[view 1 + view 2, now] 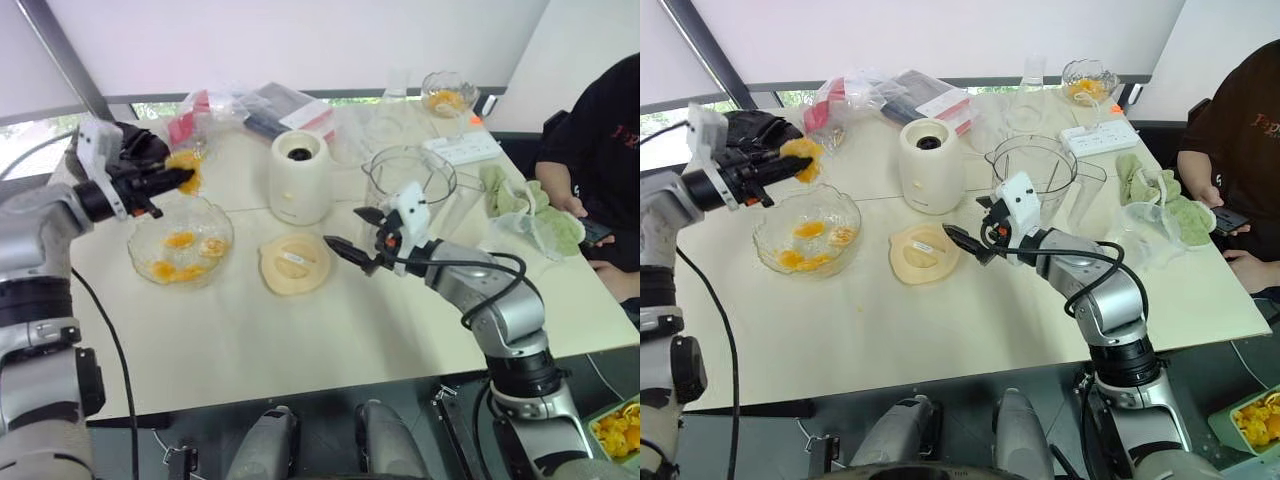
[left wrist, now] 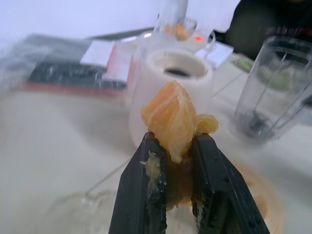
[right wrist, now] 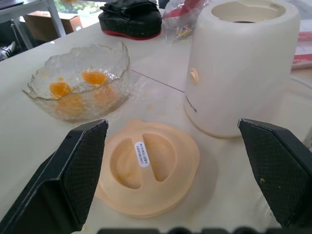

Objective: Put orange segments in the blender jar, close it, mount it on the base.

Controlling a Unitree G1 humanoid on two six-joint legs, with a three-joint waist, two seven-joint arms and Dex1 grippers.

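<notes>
**Left gripper up with a segment, right gripper wide over the lid**

From my seat I see the surface (image 1: 300, 340) running pale and broad under both arms, with a person (image 1: 600, 130) in a dark top sitting at its far right edge.

Largest of the task's things is the jar (image 1: 408, 180) – clear, upright, standing on the surface right of the base and just behind my right arm. The base (image 1: 298, 177) stands mid-surface, cream-white, its dark socket facing up and nothing mounted on it.

The bowl (image 1: 180, 240) – scalloped glass – sits left of the base with several orange segments (image 1: 180, 240) lying in its bottom. The lid (image 1: 293, 263) lies flat just in front of the base, between the bowl and my right arm; the right wrist view shows a small white label on it.

My right gripper (image 1: 358, 235) hovers just right of the lid, level, pointing toward it, its fingers spread wide with nothing between them.

My left gripper (image 1: 178, 178) is raised above the far rim of the bowl, its fingers pinching one segment (image 2: 171, 119). The left wrist view shows the fruit bulging out past the fingertips, pulp smeared on the pads, with the base and jar beyond it.

A green cloth (image 1: 520, 200) lies at the right, near the person.
</notes>
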